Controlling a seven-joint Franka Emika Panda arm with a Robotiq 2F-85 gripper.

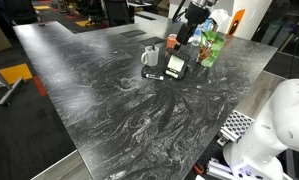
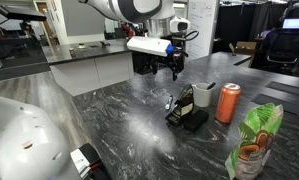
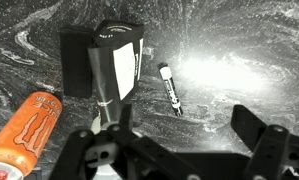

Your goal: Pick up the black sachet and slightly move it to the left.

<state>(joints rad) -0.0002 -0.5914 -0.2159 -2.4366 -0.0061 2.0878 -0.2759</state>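
Observation:
The black sachet (image 3: 120, 60) stands upright on the dark marbled table, its whitish label panel facing me in the wrist view. It also shows in both exterior views (image 1: 175, 67) (image 2: 185, 105). My gripper (image 3: 179, 140) is open and empty. It hangs in the air above and apart from the sachet, as both exterior views show (image 2: 165, 72) (image 1: 194, 18). In the wrist view the sachet lies up and to the left of the jaws.
An orange can (image 3: 24, 130) (image 2: 228, 103), a small grey-white cup (image 2: 203, 94) (image 1: 150, 57) and a larger green packet (image 2: 254, 145) (image 1: 211, 47) stand close around the sachet. A black-and-white marker (image 3: 171, 88) lies on the table beside it.

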